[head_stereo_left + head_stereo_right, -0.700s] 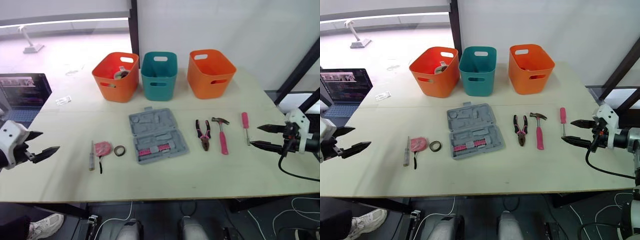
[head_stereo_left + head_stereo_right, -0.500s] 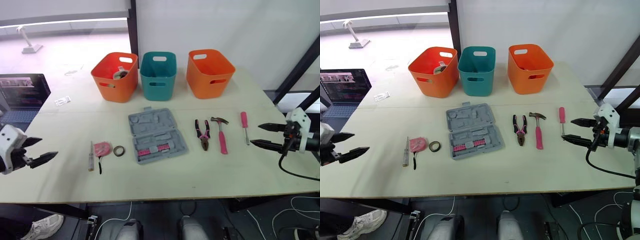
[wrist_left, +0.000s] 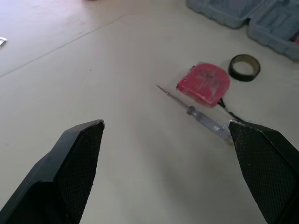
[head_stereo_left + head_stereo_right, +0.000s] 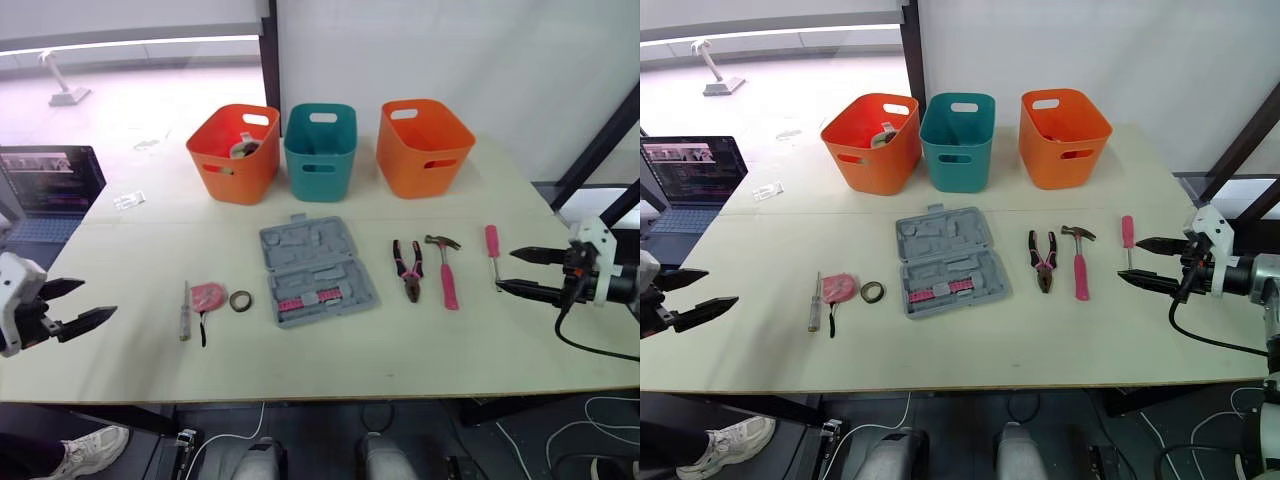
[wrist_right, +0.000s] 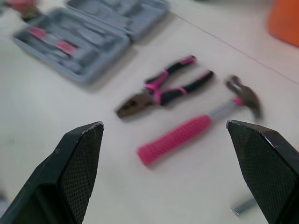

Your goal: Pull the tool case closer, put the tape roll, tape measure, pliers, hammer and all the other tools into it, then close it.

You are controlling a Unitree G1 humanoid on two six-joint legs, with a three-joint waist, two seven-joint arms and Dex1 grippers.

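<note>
Nothing looks done yet; the open tool case (image 4: 318, 272) waits unpulled, pliers (image 4: 408, 270) and hammer (image 4: 445, 272) lie outside it; left gripper (image 4: 88, 300) and right gripper (image 4: 505, 271) hold their fingers spread, empty.

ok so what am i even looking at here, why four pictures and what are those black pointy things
These show one moment seen by a two-armed humanoid robot. The two wide pictures come from a camera on its head, looking down on a table. The other two come from cameras on its wrists; the black shapes there are each gripper's own fingers. The left gripper and right gripper are both open and hold nothing. On the table lies an open grey tool case, with pliers, a hammer and a pink-handled screwdriver to its right, and a tape roll, red tape measure and thin screwdriver to its left. Behind stand a left orange bin, a teal bin and a right orange bin.
</note>
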